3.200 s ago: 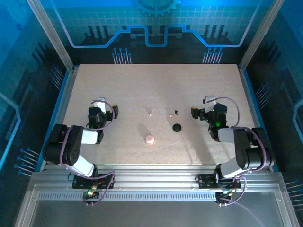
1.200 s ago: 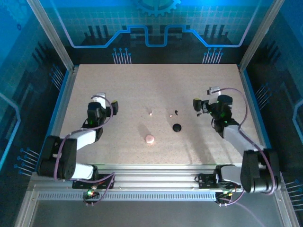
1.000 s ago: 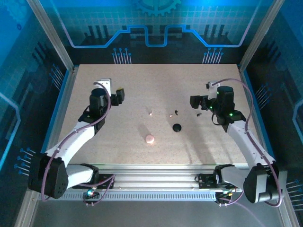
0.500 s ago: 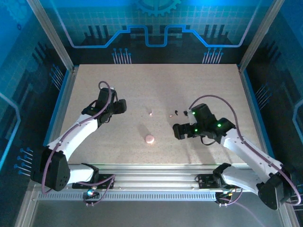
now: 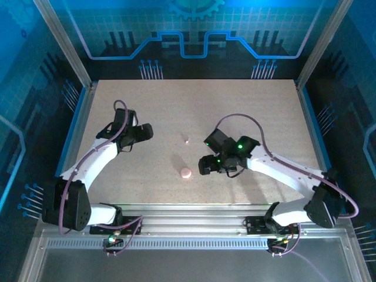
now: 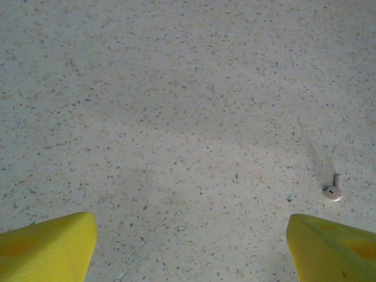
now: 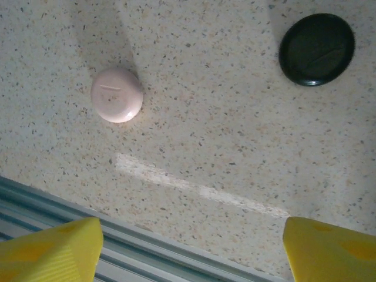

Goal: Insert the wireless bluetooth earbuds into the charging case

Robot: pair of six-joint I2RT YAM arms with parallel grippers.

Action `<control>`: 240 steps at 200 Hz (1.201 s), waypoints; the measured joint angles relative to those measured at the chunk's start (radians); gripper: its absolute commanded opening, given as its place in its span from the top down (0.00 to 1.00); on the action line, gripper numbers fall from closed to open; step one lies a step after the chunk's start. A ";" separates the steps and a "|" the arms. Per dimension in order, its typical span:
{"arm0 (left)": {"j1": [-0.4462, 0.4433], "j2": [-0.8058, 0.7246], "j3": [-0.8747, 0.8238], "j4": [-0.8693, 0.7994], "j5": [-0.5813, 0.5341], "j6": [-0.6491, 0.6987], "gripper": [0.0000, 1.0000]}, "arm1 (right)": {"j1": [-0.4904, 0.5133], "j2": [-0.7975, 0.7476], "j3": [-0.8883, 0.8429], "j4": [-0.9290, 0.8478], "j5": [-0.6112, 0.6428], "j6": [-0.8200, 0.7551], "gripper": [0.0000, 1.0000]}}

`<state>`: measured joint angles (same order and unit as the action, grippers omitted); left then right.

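So one pale pinkish-white earbud [image 6: 333, 192] was just lying on its side, short stem and all, behind the pink round case [image 7: 116, 94] and apart from it. That case sat flat and closed, well apart from the black round case [image 7: 317, 50], which was closed too.

Pink case [image 7: 116, 94], black case [image 7: 316, 49], both seemingly closed

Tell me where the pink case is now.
In the top view the pink case lies near the table's middle, just below the pale earbud; in the right wrist view it sits upper left, apart from the black case at upper right.
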<state>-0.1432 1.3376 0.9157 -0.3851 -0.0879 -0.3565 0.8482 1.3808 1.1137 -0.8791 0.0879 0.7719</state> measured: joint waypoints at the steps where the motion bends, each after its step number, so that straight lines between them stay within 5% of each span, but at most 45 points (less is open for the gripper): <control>1: 0.002 0.002 0.000 0.000 0.002 0.000 0.16 | 0.002 0.003 0.003 0.000 0.000 0.001 0.22; 55: 0.034 0.111 0.071 -0.001 0.100 0.019 0.23 | 0.096 0.189 0.159 -0.049 0.040 0.131 0.23; 82: 0.034 0.106 0.084 -0.003 0.104 0.027 0.22 | 0.100 0.298 0.274 -0.085 0.030 0.154 0.31; 143: 0.049 0.057 0.099 -0.033 0.094 0.061 0.22 | 0.103 0.526 0.469 -0.175 0.003 0.163 0.27; 240: 0.063 0.023 0.099 -0.047 0.085 0.071 0.22 | 0.101 0.676 0.552 -0.188 -0.037 0.152 0.33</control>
<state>-0.0803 1.3609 1.0149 -0.4324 -0.0032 -0.2855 0.9497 2.0567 1.6653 -1.0672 0.0513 0.9241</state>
